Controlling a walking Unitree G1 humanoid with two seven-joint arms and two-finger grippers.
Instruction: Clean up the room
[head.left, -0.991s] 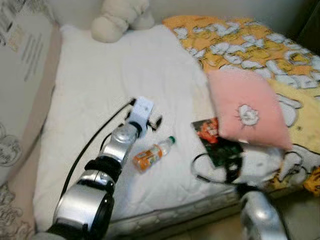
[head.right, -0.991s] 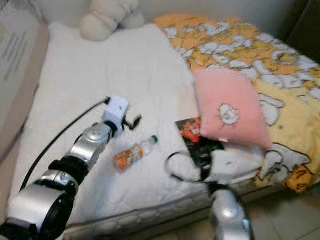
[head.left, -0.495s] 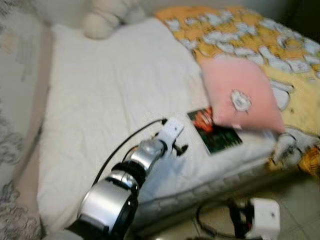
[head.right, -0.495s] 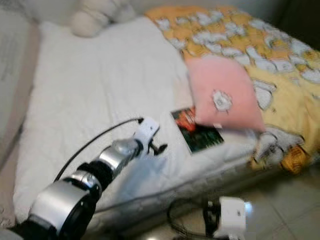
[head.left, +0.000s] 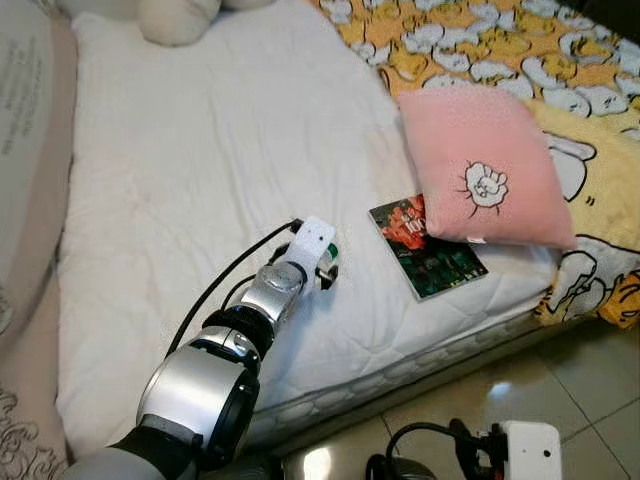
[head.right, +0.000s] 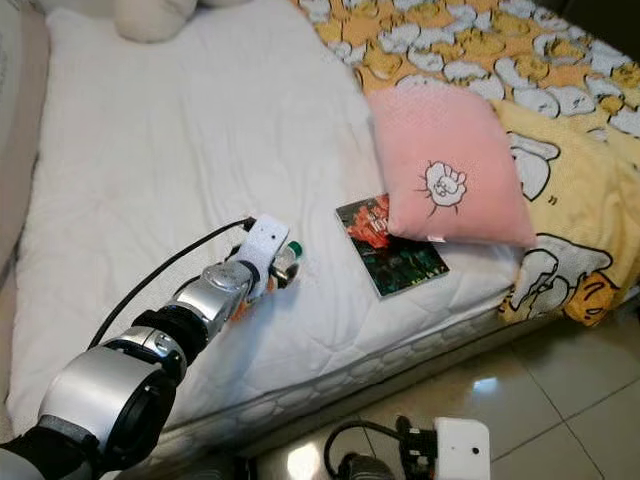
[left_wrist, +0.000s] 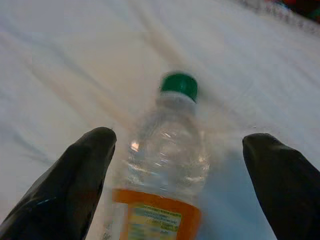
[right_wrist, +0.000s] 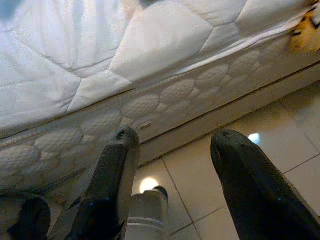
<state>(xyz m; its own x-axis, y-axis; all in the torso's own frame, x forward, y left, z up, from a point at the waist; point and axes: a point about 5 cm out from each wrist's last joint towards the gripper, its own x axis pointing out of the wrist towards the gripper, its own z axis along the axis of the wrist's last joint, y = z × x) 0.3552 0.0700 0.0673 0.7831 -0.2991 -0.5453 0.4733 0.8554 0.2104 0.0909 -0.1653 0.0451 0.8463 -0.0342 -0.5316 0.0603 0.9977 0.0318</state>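
Straddling one bottle (left_wrist: 167, 165) — left claw (left_wrist: 182, 187) spread; one pillow (head.left: 482, 180), one book (head.left: 428, 247).

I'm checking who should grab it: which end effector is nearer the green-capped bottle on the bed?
Left. The left end effector is open with the bottle between its fingers on the mattress. The right end effector hangs open over the floor tiles beside the bed.

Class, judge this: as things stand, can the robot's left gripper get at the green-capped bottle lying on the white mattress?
Probably yes. The left gripper is open, its fingers on either side of the bottle, with nothing else between them on the mattress.
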